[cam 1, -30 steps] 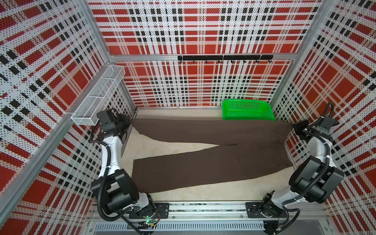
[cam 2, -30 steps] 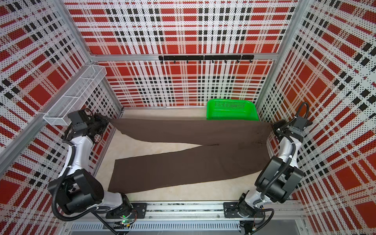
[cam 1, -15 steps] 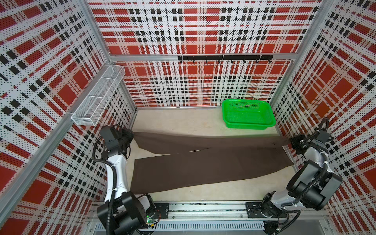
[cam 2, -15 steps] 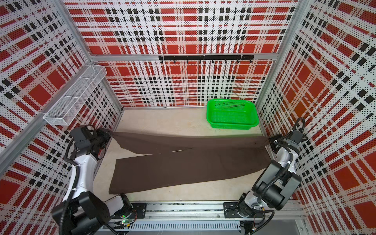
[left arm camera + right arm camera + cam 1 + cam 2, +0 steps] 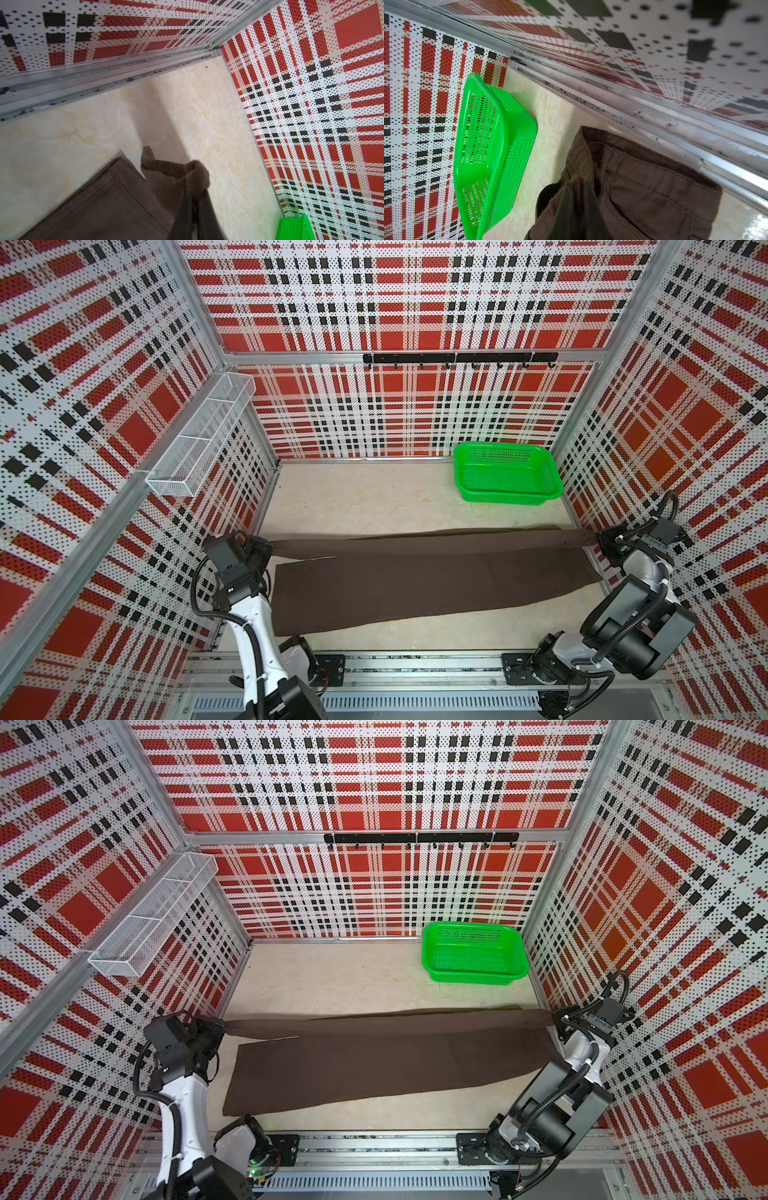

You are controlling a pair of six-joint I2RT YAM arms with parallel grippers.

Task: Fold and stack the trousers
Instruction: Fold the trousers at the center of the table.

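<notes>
The dark brown trousers (image 5: 432,585) (image 5: 386,1065) lie across the table from side to side, one leg flat on the surface. The other leg is held up as a taut band (image 5: 415,543) over the flat one's far edge. My left gripper (image 5: 270,549) (image 5: 222,1027) is shut on the leg's hem at the left side; the bunched cloth (image 5: 195,176) pokes out between its fingers (image 5: 182,207). My right gripper (image 5: 596,540) (image 5: 555,1020) is shut on the waistband at the right side, with the waist (image 5: 643,182) hanging from it.
A bright green mesh basket (image 5: 509,479) (image 5: 473,959) (image 5: 492,145) stands at the back right corner, behind the trousers. A white wire shelf (image 5: 199,448) hangs on the left wall. Plaid walls close in on three sides; both arms sit tight against the side walls.
Both grippers have carried the far leg and waist edge from the back of the table toward the front, so it now hangs over the near leg. The basket is uncovered.
</notes>
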